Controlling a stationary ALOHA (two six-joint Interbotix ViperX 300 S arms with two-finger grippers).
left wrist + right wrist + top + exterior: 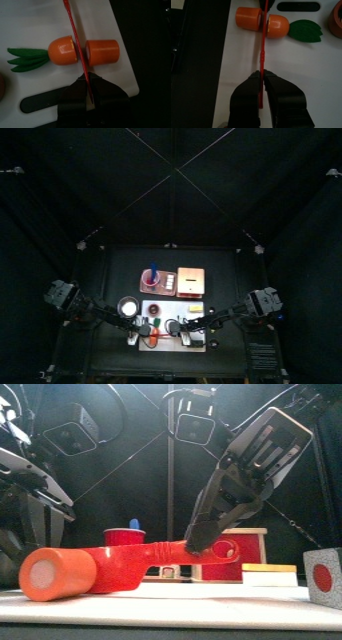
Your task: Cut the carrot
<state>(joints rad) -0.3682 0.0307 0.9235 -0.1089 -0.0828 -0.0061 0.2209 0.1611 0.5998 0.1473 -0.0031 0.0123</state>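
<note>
**Orange carrot, red blade in the seam**

Orange carrot (63, 50) lies on the white cutting board (304, 75), toward 6 o'clock on the desk (107, 263) in the top view. It shows as two pieces: a leafy half with the green tip and a plain stub. The red knife (262, 50) runs crosswise between them, blade sitting right in the seam.

Right end effector (262, 75): comes in from 4 o'clock, clamped together on the knife, blade edge running out from between its fingers to the carrot.

Left end effector (85, 95): comes in from 8 o'clock, close to the carrot on the other side of it. The red blade crosses over it in its wrist view; can't tell if it's apart or together.

Front view: red-and-white block (325, 579) at 3 o'clock near the desk front, a flat yellow block (267, 568) just behind it.

Farther back, at 12 o'clock from the board: red cup (124, 536) and wooden box (251, 544), side by side.
</note>
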